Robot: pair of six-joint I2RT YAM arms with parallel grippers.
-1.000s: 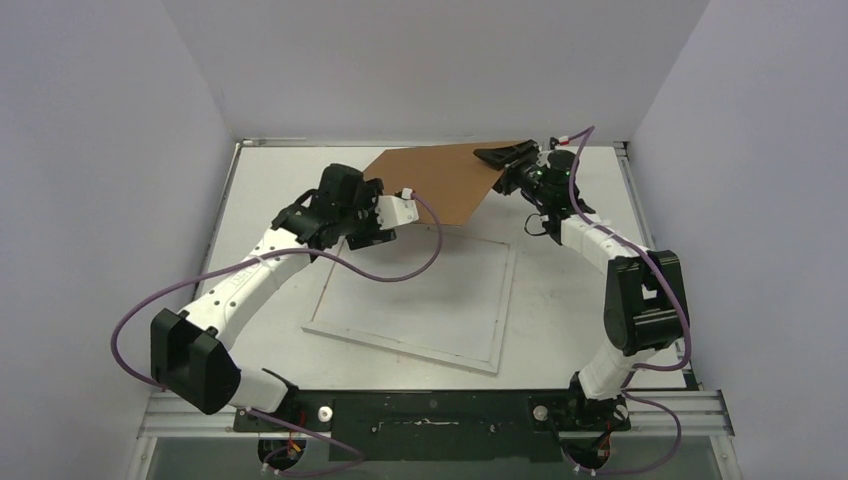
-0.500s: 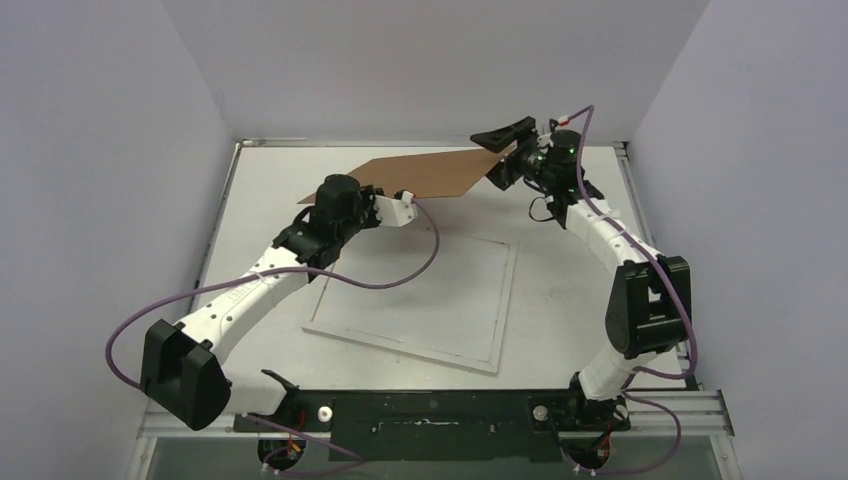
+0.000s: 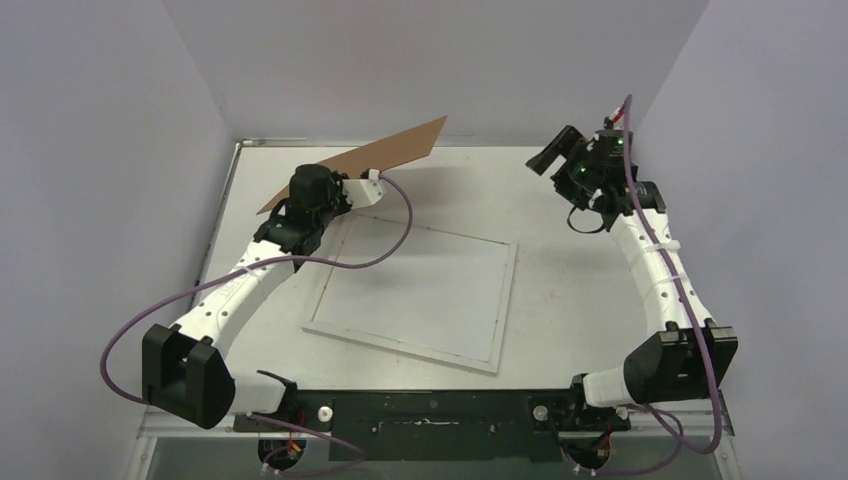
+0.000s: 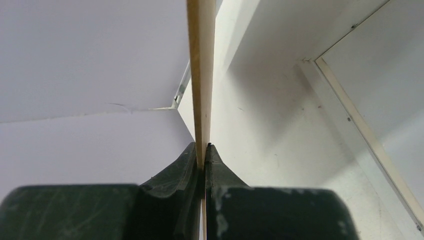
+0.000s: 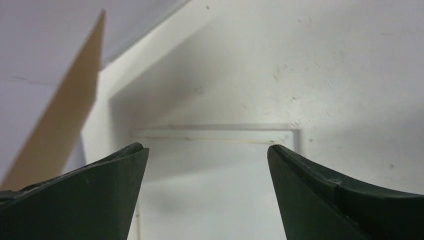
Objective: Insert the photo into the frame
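Note:
The frame (image 3: 508, 300), white-edged with a pale middle, lies flat in the centre of the table. My left gripper (image 3: 305, 188) is shut on a plain brown backing board (image 3: 370, 160), holding it tilted up on edge over the table's far left. In the left wrist view the board's thin edge (image 4: 201, 75) runs straight up from between the closed gripper (image 4: 202, 150), with the frame's border (image 4: 360, 128) to the right. My right gripper (image 3: 550, 160) hangs open and empty at the far right; through its gripper (image 5: 207, 150) I see the frame (image 5: 215, 134) and the board (image 5: 65, 115). The photo is out of view.
White walls close in the table on three sides, with a metal rail along the table's left edge (image 3: 222, 215). Purple cables loop from both arms. The arm bases sit on a black bar (image 3: 430, 410) at the near edge.
The right gripper let go of the board, opened wide and pulled back to the right. The left gripper closed on the board and swung it left, tilting it up on edge.

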